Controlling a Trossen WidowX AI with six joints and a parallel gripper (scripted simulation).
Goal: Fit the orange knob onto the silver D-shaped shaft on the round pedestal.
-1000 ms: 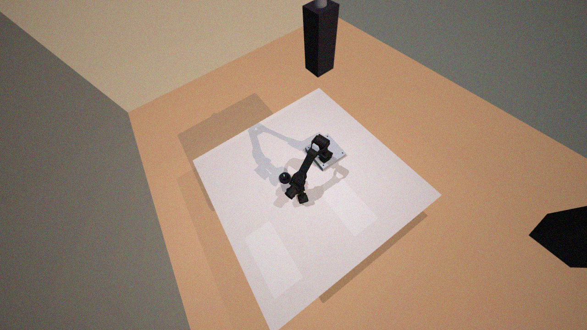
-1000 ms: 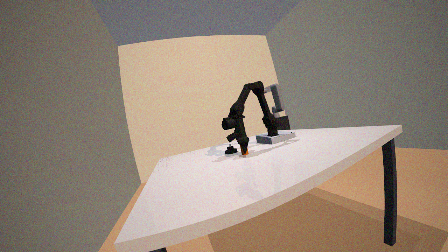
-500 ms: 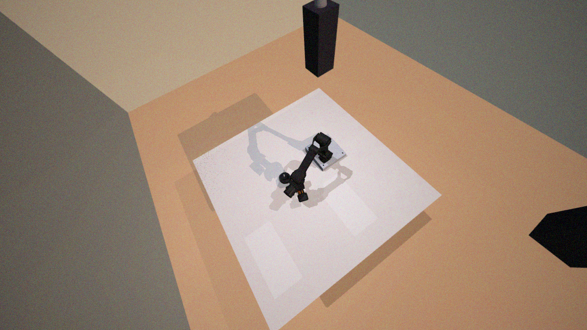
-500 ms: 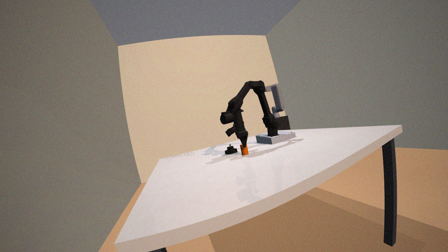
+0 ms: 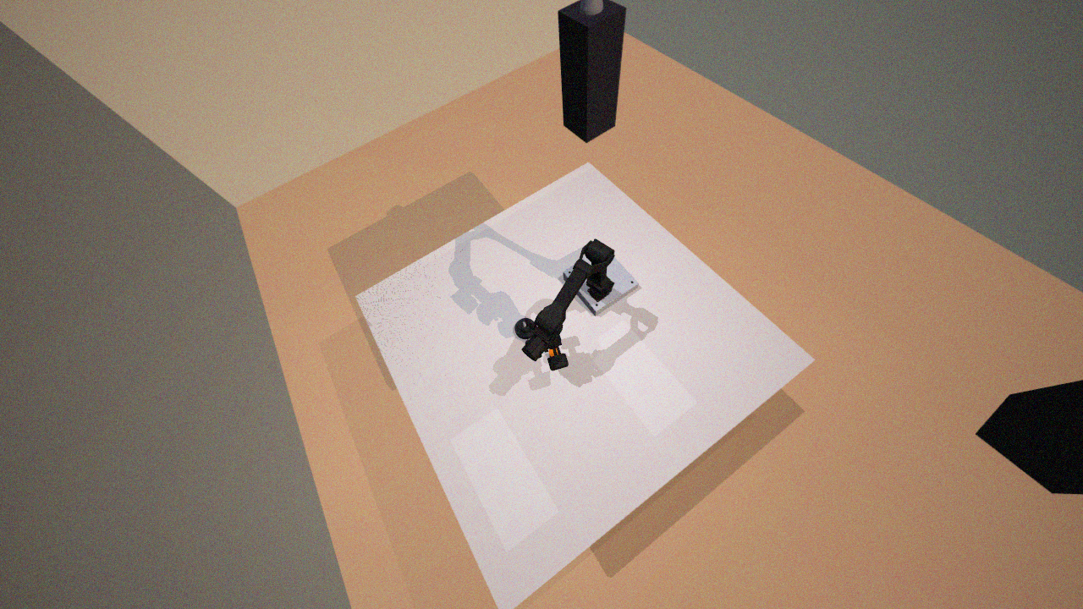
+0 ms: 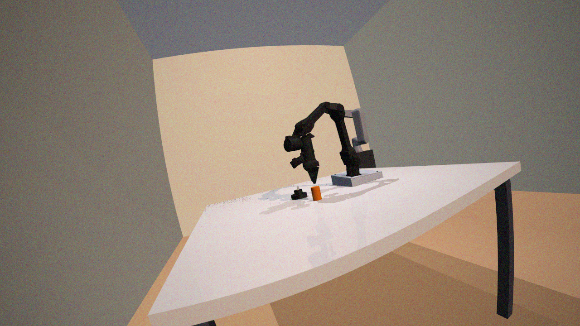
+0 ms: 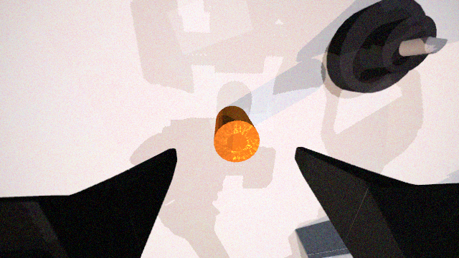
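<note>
The orange knob [image 5: 552, 353] [image 6: 316, 193] [image 7: 237, 141] stands upright on the white table beside the pedestal. Its hole is underneath and hidden. The round black pedestal [image 5: 524, 327] [image 6: 298, 195] [image 7: 371, 54] stands on the table, at the upper right in the wrist view, with the silver shaft [image 6: 297, 188] [image 7: 417, 47] sticking up bare from it. My gripper [image 6: 314, 182] [image 7: 237, 153] is wide open and empty, just above the knob. In the wrist view the knob shows between the two fingertips, with space on both sides.
The grey base plate [image 5: 622, 282] [image 6: 342, 179] [image 7: 319, 238] of the arm stands on the white table [image 5: 727, 355] [image 6: 243, 251]. A dark column [image 5: 589, 75] stands on the floor behind the table. A black shape [image 5: 1045, 439] lies at the right in the top view.
</note>
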